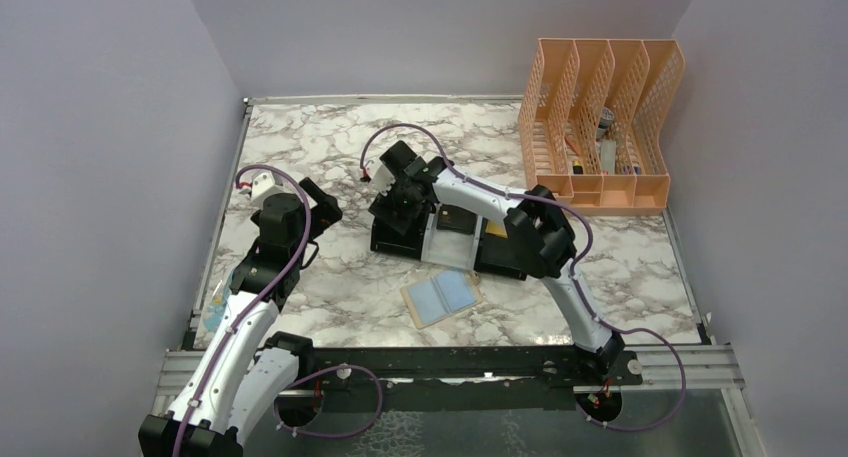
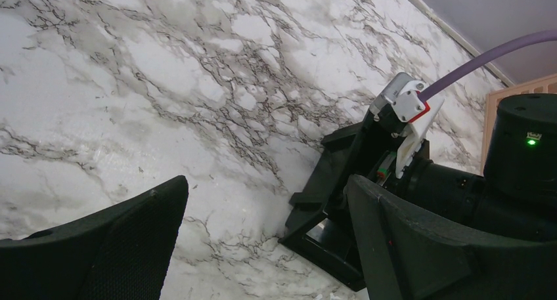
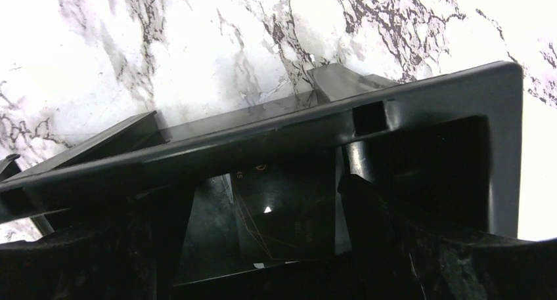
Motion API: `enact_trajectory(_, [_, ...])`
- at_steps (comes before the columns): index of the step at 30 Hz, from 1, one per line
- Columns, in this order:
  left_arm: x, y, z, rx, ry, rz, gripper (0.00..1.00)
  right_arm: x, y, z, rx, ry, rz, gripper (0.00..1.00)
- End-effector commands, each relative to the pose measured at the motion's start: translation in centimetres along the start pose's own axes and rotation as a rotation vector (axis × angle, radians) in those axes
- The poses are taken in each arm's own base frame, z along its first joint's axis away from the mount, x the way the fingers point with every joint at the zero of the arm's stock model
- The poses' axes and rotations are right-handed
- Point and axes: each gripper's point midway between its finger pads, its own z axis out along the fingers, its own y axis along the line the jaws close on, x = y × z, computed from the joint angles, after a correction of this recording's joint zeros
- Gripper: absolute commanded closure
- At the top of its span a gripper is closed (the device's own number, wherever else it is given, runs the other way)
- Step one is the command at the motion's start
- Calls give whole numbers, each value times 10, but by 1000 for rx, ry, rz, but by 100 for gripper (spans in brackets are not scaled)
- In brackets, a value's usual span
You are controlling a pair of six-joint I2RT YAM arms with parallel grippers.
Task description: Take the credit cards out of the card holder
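Note:
The card holder (image 1: 441, 297) lies open and flat on the marble near the front, tan with bluish clear pockets. My right gripper (image 1: 401, 199) reaches down into a black bin (image 1: 396, 235). In the right wrist view its fingers (image 3: 378, 214) stand apart inside the bin (image 3: 433, 100), and my right gripper (image 3: 263, 247) is open above a dark grey credit card (image 3: 289, 208) that lies loose on the bin's floor. My left gripper (image 2: 263, 247) hovers open over bare marble to the left of that bin (image 2: 335, 214), holding nothing.
A white bin (image 1: 449, 239) and another black bin (image 1: 500, 254) sit right of the first bin; a brownish card (image 1: 458, 217) lies inside the white one, at its back. A peach mesh file organizer (image 1: 600, 122) stands at the back right. Walls enclose the table.

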Motion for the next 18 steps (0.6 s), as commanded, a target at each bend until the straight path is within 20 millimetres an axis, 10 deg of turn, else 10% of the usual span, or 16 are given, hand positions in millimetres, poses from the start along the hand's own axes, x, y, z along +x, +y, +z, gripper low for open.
enact_trajectory(1, [-14,-11,-3,38,-31,-1,6,35,29,13,-162,93,30,19])
enact_trajectory(18, [-14,-12,-4,42,-31,-9,6,6,29,-3,-170,5,25,54])
